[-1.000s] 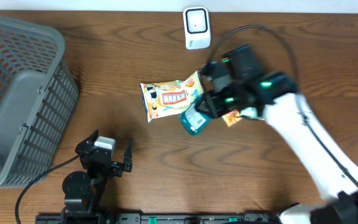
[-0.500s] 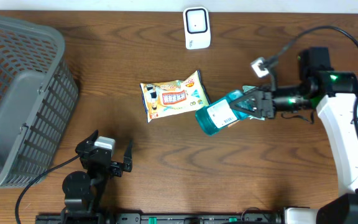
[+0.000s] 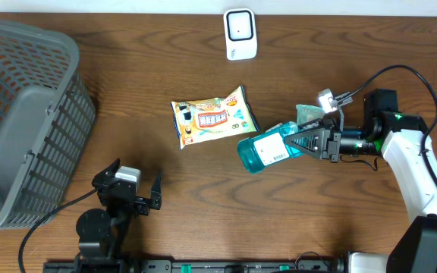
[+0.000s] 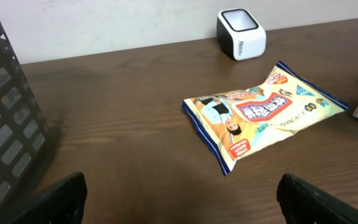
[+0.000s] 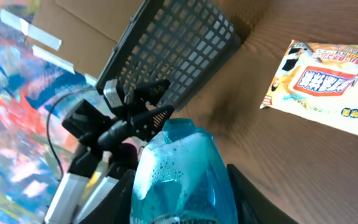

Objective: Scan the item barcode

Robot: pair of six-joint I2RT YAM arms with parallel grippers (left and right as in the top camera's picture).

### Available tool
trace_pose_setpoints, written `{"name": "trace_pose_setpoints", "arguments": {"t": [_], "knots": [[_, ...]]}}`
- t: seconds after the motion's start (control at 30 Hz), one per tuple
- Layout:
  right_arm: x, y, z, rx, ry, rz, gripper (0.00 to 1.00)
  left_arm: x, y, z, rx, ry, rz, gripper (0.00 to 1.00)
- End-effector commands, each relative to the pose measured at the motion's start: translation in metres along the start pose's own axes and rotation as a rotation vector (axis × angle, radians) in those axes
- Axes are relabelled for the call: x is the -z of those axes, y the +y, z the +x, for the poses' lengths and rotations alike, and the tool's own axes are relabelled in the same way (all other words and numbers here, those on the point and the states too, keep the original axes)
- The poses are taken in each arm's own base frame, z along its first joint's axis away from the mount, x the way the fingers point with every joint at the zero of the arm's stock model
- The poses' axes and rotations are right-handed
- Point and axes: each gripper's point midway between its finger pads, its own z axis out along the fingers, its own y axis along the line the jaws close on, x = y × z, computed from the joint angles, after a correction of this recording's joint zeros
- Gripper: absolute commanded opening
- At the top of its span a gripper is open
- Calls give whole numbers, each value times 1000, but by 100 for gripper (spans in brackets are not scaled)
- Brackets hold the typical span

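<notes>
Your right hand (image 3: 309,142) is clenched on the blue bottle (image 3: 262,152), which juts straight out in front of it, so roll the grip until the white label (image 3: 273,149) faces the scanner (image 3: 240,32), well ahead and to one side, then hold steady.

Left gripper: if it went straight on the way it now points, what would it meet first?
Probably the white wall behind the table, passing above the snack packet, whose near left end sits roughly on the centre line of the open left gripper. Nothing else shows before it, though depth is unclear.
</notes>
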Motion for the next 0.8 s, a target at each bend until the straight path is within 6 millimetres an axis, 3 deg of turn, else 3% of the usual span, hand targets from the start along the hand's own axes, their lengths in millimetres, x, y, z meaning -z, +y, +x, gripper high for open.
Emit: {"name": "trace_pose_setpoints", "arguments": {"t": [0.0, 0.53, 0.77], "knots": [[3, 21, -14, -70, -70, -107, 2, -1, -2, 12, -8, 34, 11, 98], [3, 24, -8, -187, -56, -101, 2, -1, -2, 12, -8, 34, 12, 98], [5, 48, 9, -204, -3, -16, 2, -1, -2, 12, -8, 34, 12, 98]]}}
